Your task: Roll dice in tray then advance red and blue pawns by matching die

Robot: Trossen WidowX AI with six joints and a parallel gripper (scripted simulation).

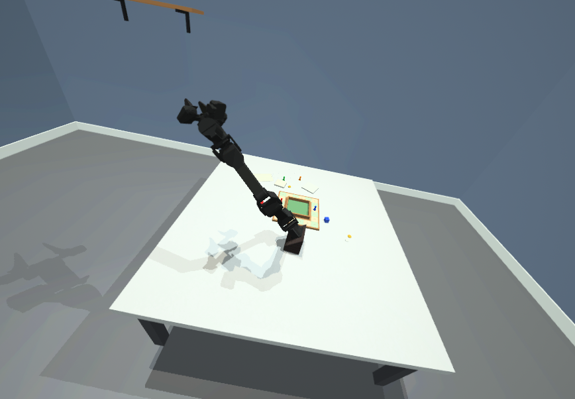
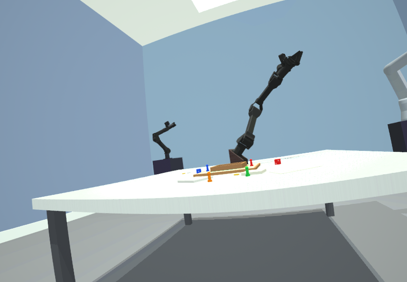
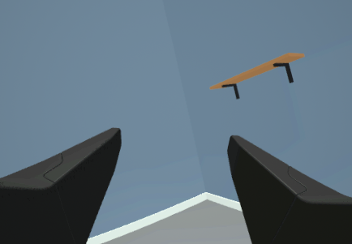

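Note:
My gripper (image 1: 193,102) (image 2: 300,52) (image 3: 175,140) is open and empty, high above the table and far from the game pieces. The red die (image 2: 277,161) lies on the table beside the board; the arm mostly hides it in the top view. The blue die (image 1: 326,219) (image 2: 198,170) lies on the table on the board's other side. The tray (image 1: 297,207) (image 2: 228,166) sits in the middle of the board (image 1: 316,223) and looks empty. The red pawn (image 1: 281,199) (image 2: 251,162) and blue pawn (image 1: 314,208) (image 2: 207,167) stand on opposite sides of the tray. Die numbers and arrows are unreadable.
A green pawn (image 1: 283,178) (image 2: 247,171) and an orange pawn (image 1: 299,178) (image 2: 209,177) stand beyond the board, near pale flat pieces (image 1: 310,187). A yellow piece (image 1: 348,236) lies past the blue die. A shelf (image 1: 144,0) (image 3: 259,70) is on the wall.

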